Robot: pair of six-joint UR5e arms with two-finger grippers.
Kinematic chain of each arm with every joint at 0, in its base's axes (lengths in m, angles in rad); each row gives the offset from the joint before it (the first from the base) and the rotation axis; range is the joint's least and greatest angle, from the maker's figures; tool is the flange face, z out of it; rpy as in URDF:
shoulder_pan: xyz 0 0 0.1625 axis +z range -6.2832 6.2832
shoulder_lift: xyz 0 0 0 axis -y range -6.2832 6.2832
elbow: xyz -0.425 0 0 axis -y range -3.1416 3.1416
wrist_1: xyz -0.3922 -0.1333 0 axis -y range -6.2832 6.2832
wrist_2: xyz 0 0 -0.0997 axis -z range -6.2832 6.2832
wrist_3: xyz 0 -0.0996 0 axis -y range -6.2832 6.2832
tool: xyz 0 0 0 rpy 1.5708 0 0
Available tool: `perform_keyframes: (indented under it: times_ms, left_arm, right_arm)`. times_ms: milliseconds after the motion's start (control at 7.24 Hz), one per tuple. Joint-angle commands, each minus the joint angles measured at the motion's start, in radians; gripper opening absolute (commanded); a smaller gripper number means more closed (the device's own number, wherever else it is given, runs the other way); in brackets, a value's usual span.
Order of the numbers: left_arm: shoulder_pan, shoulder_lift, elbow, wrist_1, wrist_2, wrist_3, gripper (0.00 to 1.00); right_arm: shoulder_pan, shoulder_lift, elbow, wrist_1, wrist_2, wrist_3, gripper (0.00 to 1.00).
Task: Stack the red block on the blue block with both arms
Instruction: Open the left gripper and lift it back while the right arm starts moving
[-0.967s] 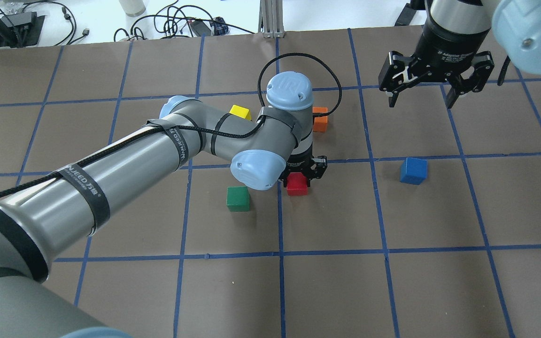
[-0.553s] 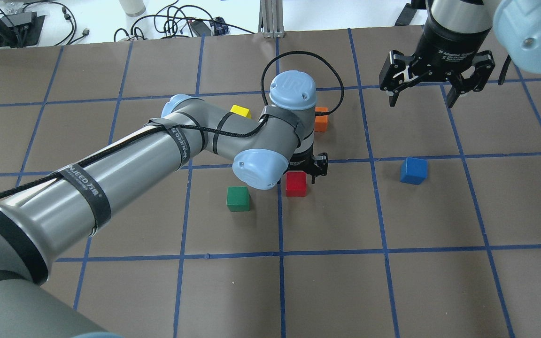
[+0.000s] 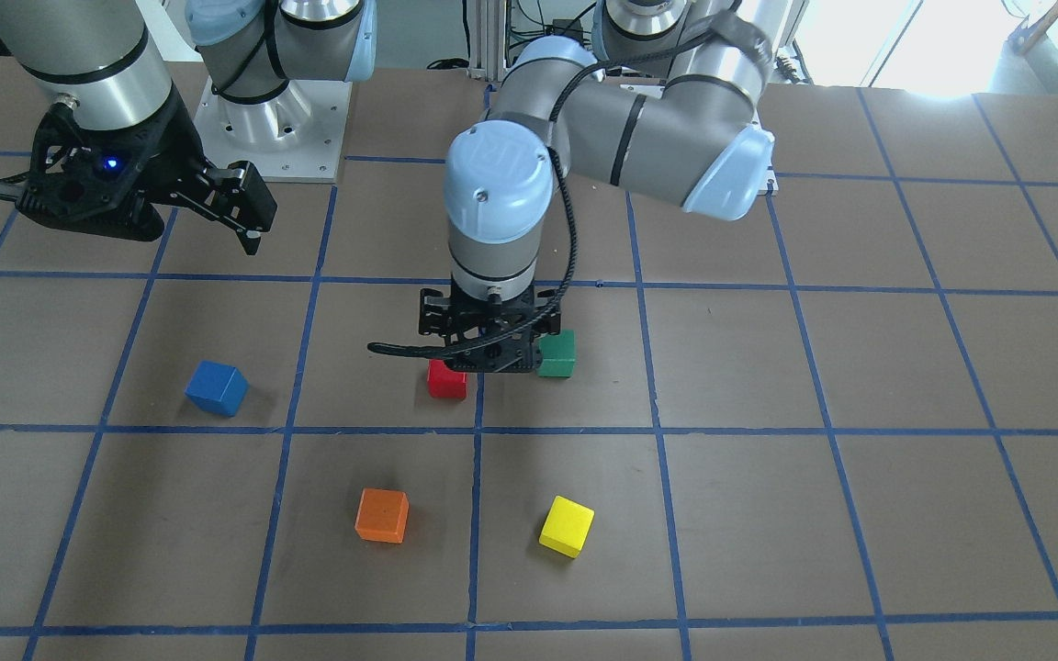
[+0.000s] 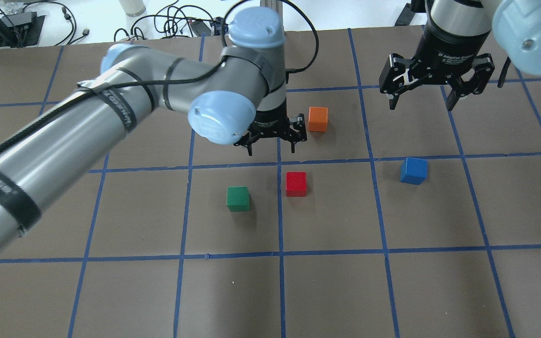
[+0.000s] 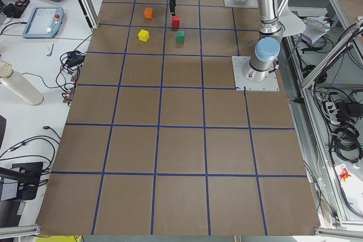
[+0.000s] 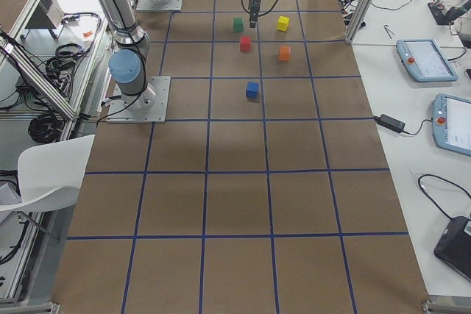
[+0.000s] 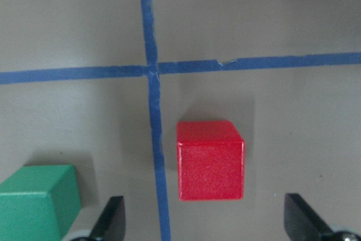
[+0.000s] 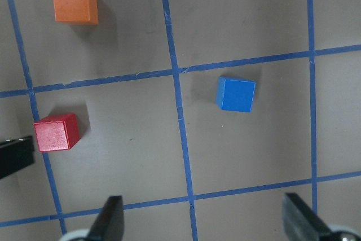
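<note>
The red block [image 4: 296, 183] sits on the brown table beside a blue tape line; it also shows in the front view [image 3: 447, 379] and the left wrist view [image 7: 210, 160]. My left gripper [image 4: 272, 149] hangs open and empty above it, its fingers [image 7: 110, 221] clear of the block. The blue block [image 4: 413, 170] sits about one grid square to the red block's right, also in the right wrist view [image 8: 236, 94]. My right gripper [image 4: 421, 104] is open and empty, held high beyond the blue block.
A green block [image 4: 238, 198] lies just left of the red one. An orange block [image 4: 318, 119] lies beyond it, near the left gripper. A yellow block [image 3: 567, 526] shows in the front view, hidden by the left arm in the overhead view.
My left gripper, which was low around the red block, has risen and pulled back towards the far side. The red block stays in place on the table. The right gripper has barely moved.
</note>
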State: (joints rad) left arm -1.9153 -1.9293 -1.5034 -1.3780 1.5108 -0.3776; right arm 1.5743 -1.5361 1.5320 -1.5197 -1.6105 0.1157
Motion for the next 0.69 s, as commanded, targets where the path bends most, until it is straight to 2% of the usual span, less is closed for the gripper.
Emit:
perform_keyframes:
  times_ms: [0, 138, 276, 553]
  left_arm:
    - [0.088, 0.067, 0.025, -0.104, -0.003, 0.061, 1.00]
    - [0.075, 0.026, 0.034, -0.090, -0.015, 0.025, 1.00]
    - [0.034, 0.027, 0.040, -0.081, -0.046, 0.001, 1.00]
    - [0.029, 0.003, 0.098, -0.090, -0.044, -0.004, 1.00]
  right_arm:
    - [0.001, -0.004, 0.003, 0.004, 0.000, -0.005, 1.00]
    - [0.001, -0.004, 0.003, 0.001, 0.000, -0.005, 1.00]
    - [0.000, -0.004, 0.003, 0.003, 0.000, -0.008, 1.00]
    - [0.000, -0.004, 0.003, 0.000, 0.000, -0.016, 1.00]
